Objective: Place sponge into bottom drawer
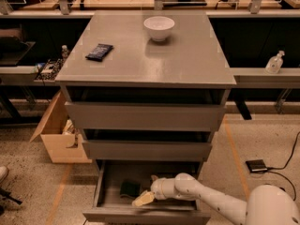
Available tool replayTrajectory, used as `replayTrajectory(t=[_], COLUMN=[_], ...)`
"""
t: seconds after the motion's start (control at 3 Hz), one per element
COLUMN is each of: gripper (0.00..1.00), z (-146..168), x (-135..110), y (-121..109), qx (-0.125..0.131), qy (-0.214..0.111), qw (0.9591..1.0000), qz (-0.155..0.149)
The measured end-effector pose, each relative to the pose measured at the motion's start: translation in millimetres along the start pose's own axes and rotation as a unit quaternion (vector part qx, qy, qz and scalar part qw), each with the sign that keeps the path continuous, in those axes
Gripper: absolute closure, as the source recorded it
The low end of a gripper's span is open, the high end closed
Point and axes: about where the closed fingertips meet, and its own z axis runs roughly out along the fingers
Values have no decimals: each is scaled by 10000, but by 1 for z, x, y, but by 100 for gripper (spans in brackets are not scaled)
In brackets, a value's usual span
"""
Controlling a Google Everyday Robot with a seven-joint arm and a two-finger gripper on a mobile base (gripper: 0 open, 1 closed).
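Observation:
The sponge [129, 189], a small dark green block, lies on the floor of the open bottom drawer [108, 205], left of its middle. The drawer is the lowest of three grey drawers and is pulled out toward the camera. My gripper [143, 199] reaches into the drawer from the right on the white arm [206, 201]. Its pale tip sits just right of and below the sponge, close to or touching the sponge's near right corner. The two upper drawers [145, 117] are slightly ajar.
On the cabinet top [187, 60] stand a white bowl [159, 27] at the back and a flat black packet [99, 51] at the left. An open cardboard box [58, 142] stands on the floor left of the cabinet. A small black device [257, 165] with its cable lies at the right.

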Motion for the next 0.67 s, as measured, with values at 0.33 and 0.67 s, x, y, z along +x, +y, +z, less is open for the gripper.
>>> replayTrajectory(t=[0.33, 0.67], gripper=[0, 0], z=[-49, -105], x=[-3, 0], y=[-8, -27], qx=[300, 672], qy=[-437, -820], qw=[9986, 9943], qz=[-2, 127])
